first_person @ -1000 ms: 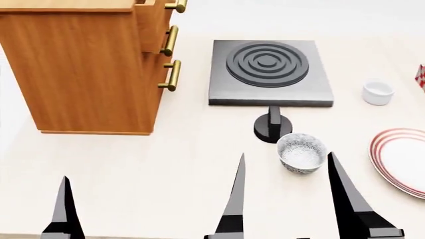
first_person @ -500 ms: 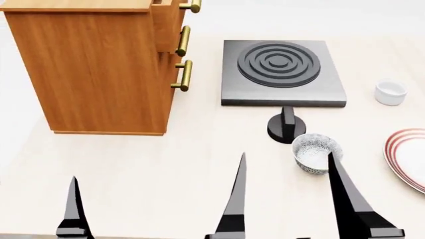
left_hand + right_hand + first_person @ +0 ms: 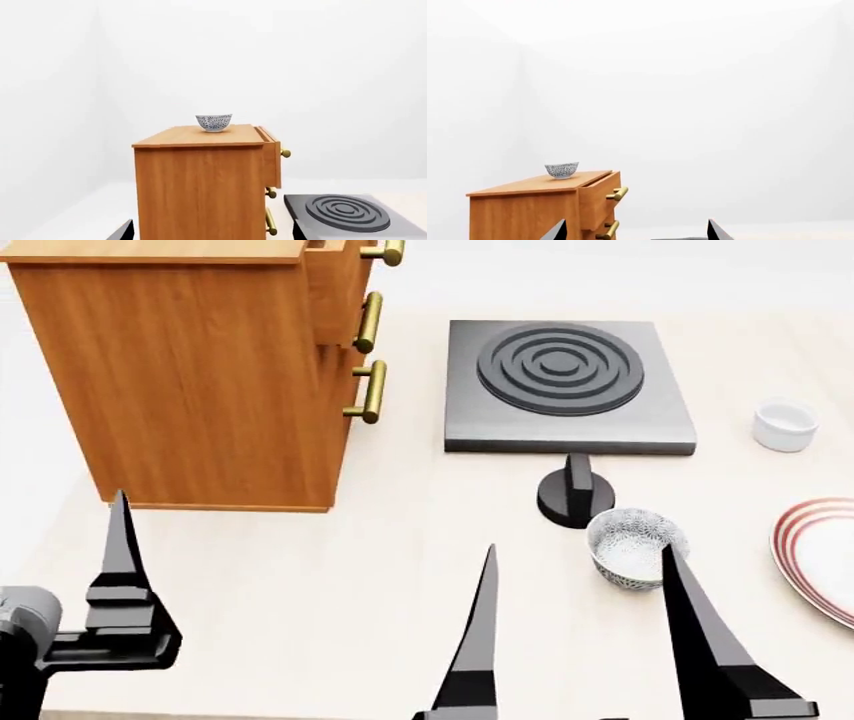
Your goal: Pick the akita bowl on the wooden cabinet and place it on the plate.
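1. Black and tapered, the right gripper (image 3: 577, 570) stands nearest in the head view. Its two fingers are spread wide with nothing between them, and the right wrist view confirms the gap is empty.
2. The left gripper (image 3: 120, 585) has risen since half a second ago. One finger and its mount now show higher at the left edge. Only that one finger shows, so I cannot tell whether this claw is wide or narrow.
3. The head view itself has stopped shifting, and everything on the pale table (image 3: 334, 570) sits where it did half a second ago. I read this as the base having settled and the left arm starting its reach.
4. Just beyond the right gripper's fingers is a patterned look-alike bowl (image 3: 635, 548) on the table, near a black knob (image 3: 575, 495). It is not the one asked for.
5. The plate (image 3: 817, 540) lies at the right edge, partly cut off and bare.
6. Farther back are the grey stove (image 3: 567, 385) and a plain white cup (image 3: 785, 425).
7. The wooden cabinet (image 3: 200, 380) stands at far left. The akita bowl (image 3: 214, 122) sits upright on its top about midway across, toward the back. It shows in both wrist views and nothing touches it.
8. The left arm probably needs to climb much higher to reach it.
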{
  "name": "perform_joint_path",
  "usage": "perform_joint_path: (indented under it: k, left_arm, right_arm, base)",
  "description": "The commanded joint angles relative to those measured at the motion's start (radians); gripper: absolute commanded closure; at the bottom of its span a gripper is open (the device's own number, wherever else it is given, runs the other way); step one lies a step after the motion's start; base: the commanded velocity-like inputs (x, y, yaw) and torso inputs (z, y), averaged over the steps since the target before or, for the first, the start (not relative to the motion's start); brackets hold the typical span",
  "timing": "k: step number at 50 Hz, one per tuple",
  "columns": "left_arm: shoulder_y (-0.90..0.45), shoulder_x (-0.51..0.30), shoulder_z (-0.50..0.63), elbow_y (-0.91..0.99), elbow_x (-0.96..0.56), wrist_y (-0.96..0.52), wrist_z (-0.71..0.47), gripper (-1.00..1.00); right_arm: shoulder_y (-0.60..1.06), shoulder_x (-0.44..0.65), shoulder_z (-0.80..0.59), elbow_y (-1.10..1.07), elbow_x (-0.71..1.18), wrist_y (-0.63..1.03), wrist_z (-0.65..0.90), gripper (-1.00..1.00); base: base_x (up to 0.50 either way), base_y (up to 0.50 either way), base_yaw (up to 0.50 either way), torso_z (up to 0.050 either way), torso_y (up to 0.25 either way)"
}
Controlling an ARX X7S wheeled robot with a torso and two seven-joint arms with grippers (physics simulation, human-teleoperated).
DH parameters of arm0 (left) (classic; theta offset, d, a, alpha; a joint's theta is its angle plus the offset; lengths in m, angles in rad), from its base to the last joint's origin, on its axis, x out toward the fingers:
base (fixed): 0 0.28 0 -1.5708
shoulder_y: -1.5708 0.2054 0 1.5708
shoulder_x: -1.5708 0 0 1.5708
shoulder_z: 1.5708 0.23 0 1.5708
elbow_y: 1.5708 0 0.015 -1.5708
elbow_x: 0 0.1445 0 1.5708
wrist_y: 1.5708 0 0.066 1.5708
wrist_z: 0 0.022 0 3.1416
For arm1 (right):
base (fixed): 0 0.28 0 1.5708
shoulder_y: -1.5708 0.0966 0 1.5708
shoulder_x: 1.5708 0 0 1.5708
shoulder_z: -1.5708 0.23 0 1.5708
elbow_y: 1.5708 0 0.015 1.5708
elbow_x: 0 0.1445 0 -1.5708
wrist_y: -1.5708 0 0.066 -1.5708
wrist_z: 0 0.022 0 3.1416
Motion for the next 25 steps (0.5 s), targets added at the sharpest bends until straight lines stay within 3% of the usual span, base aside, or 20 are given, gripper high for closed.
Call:
perform_joint_path:
  k: [1,4,6,12,25]
  left_arm:
    - [-0.234,0.04,-0.046,0.033,-0.054,-0.252,0.023,-1.0]
    - [-0.32,0.064,-0.078,0.042,-0.094,-0.361,0.029,-1.0]
    - [-0.39,0.123,-0.171,0.038,-0.16,-0.471,0.046,-1.0]
    - [-0.577,0.132,-0.166,0.011,-0.193,-0.631,0.034,-1.0]
    - [-0.885,0.138,-0.146,-0.202,-0.214,-0.706,0.044,-1.0]
  right_arm:
    - [-0.004,-0.006,0.016,-0.002,-0.009,-0.011,-0.008,-1.0]
    - [-0.003,-0.003,0.013,-0.003,-0.007,-0.012,-0.005,-1.0]
    - [-0.003,-0.001,0.011,-0.002,-0.006,-0.013,-0.003,-1.0]
    - [-0.001,0.007,0.009,-0.007,-0.001,-0.013,0.003,-1.0]
    - [0.005,0.017,-0.004,0.0,0.007,-0.028,0.008,-1.0]
  base:
    - [0.0,0.0,0.0,0.0,0.0]
    - [0.0,0.0,0.0,0.0,0.0]
    - [0.0,0.0,0.0,0.0,0.0]
    - [0.0,0.0,0.0,0.0,0.0]
    - [0.0,0.0,0.0,0.0,0.0]
